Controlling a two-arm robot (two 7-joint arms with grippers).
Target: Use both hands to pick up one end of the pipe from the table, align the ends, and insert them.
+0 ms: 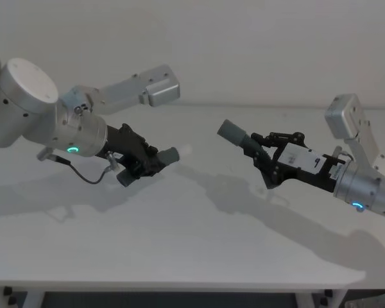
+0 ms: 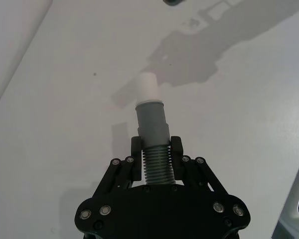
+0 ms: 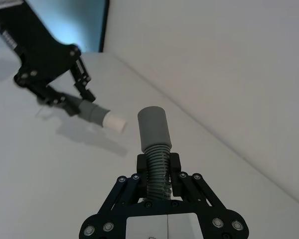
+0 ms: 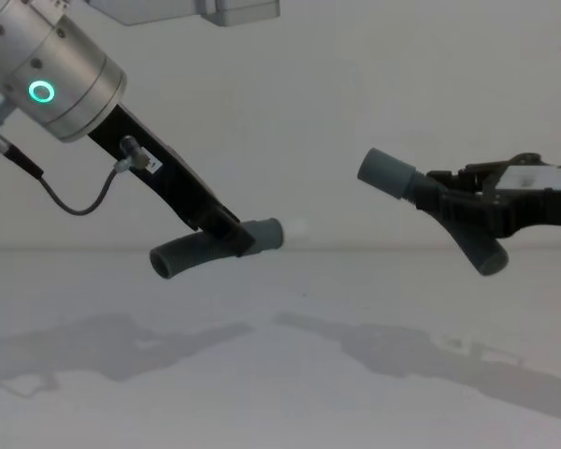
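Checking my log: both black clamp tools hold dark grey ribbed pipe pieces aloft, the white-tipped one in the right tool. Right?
No. The white-tipped dark grey ribbed pipe piece sits in the left black clamp tool, as the left wrist view shows.

black left gripper (image 1: 147,162), black right gripper (image 1: 262,153), dark grey ribbed left pipe piece (image 2: 152,122) with white tip (image 2: 148,85), dark grey ribbed right pipe piece (image 3: 154,127), silver arms (image 1: 25,109), green-blue ring lights (image 4: 42,91), pale grey-white counter (image 1: 192,247)
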